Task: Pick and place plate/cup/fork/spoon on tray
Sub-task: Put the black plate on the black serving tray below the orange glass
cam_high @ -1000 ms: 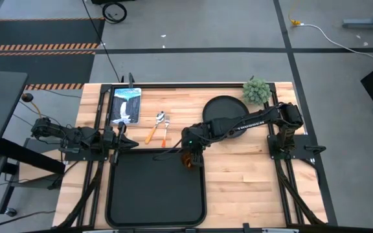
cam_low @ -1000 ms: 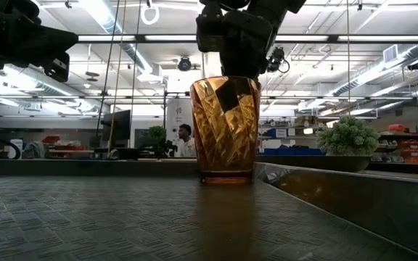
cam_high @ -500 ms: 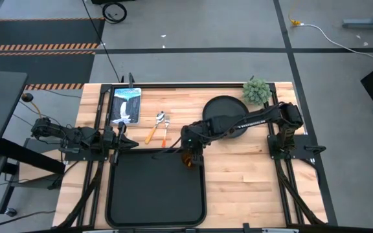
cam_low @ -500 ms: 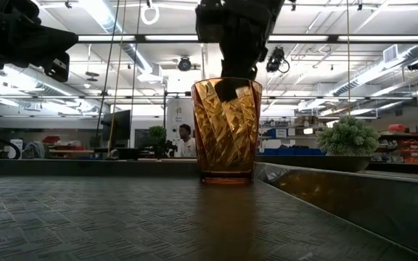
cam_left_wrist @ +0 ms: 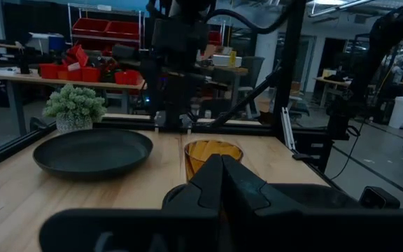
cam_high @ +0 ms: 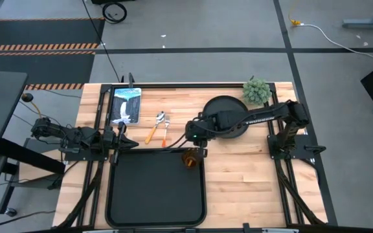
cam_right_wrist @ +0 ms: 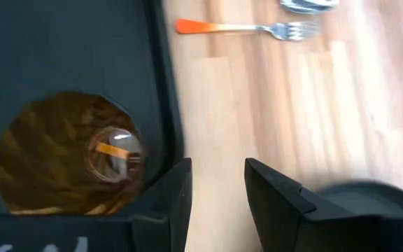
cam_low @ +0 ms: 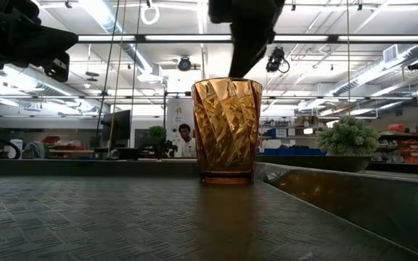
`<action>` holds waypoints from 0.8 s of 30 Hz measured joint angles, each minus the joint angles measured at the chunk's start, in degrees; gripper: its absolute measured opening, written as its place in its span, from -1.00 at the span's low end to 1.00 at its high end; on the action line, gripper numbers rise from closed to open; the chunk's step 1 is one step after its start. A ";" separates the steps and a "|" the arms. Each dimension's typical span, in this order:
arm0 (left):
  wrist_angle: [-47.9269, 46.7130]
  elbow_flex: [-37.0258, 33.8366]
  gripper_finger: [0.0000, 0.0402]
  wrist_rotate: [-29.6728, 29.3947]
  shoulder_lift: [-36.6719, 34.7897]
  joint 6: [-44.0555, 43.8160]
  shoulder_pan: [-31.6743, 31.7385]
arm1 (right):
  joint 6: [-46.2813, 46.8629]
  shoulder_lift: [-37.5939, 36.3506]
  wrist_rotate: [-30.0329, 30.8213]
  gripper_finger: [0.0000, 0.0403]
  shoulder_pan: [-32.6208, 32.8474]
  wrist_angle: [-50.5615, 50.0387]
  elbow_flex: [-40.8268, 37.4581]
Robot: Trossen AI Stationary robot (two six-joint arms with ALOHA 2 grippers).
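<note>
Your amber translucent cup [cam_high: 190, 158] stands upright in the black rectangular tray's [cam_high: 157, 213] far right corner. The right gripper [cam_right_wrist: 215, 183], fingers parted and empty, hangs just beyond it, beside the round black plate [cam_high: 225, 116], nearer than the left gripper [cam_high: 123, 139], whose fingers look closed

Amber cup [cam_high: 190, 158] upright in tray [cam_high: 154, 194] corner; plate [cam_high: 226, 115], fork [cam_high: 164, 134], spoon [cam_high: 155, 127] on table.

Two dark, matte, slender jointed arms on black frame bases; the right arm [cam_high: 258, 118] carries pale lettering, too small to read, and a small green light near its wrist; its gripper fingers [cam_right_wrist: 275, 192] are black, angular and blocky.
</note>
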 joint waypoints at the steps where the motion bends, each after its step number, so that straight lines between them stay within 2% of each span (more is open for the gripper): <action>1: 0.03 0.00 -0.95 -0.02 -0.02 -0.01 0.00 | 0.29 -0.96 0.77 -0.31 0.17 0.00 -0.87; 8: 0.01 0.00 -0.95 0.00 0.00 0.00 0.00 | 2.60 -8.16 4.27 -0.31 0.28 3.59 -11.07; 15: 0.01 0.00 -0.95 0.00 -0.02 0.01 0.02 | 3.52 -14.83 2.90 -0.32 -0.38 14.13 -27.27; 20: 0.00 0.00 -0.95 0.00 -0.01 -0.01 0.01 | 0.98 -15.91 5.18 -0.32 -1.46 17.00 -35.30; 24: 0.01 0.00 -0.95 -0.01 -0.02 -0.01 0.01 | 0.69 -14.74 6.83 -0.30 -2.41 17.92 -38.81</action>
